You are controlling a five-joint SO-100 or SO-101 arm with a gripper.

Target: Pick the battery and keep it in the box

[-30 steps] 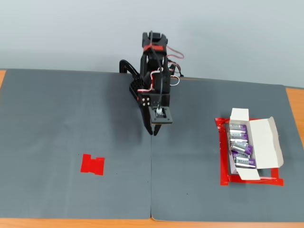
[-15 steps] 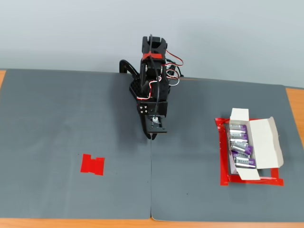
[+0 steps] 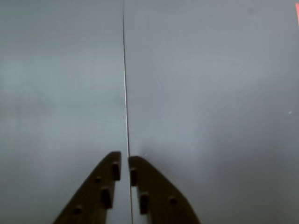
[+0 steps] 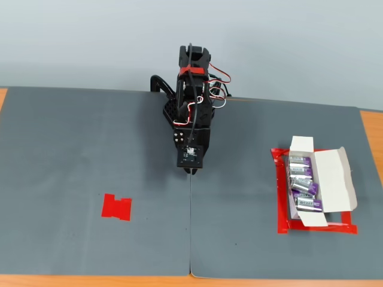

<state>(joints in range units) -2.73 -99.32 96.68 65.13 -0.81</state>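
- Battery cells (image 4: pixel 304 186), purple and silver, lie in a row inside the white box (image 4: pixel 335 176), well off to the right of the gripper (image 4: pixel 190 170) in the fixed view.
- Gripper (image 3: pixel 124 163) is pinched closed on nothing, over the seam (image 3: pixel 125 84) between two grey mats.
- Red tape marker (image 4: pixel 116 207) sits off to its lower left.

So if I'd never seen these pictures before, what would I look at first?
Probably the black robot arm with its red and white wires, folded at the back middle of the grey mat in the fixed view, its gripper closed and empty. Next, the white box on the right, sitting in a red tape outline, with purple batteries lined up inside. There is also a red tape marker alone on the left.
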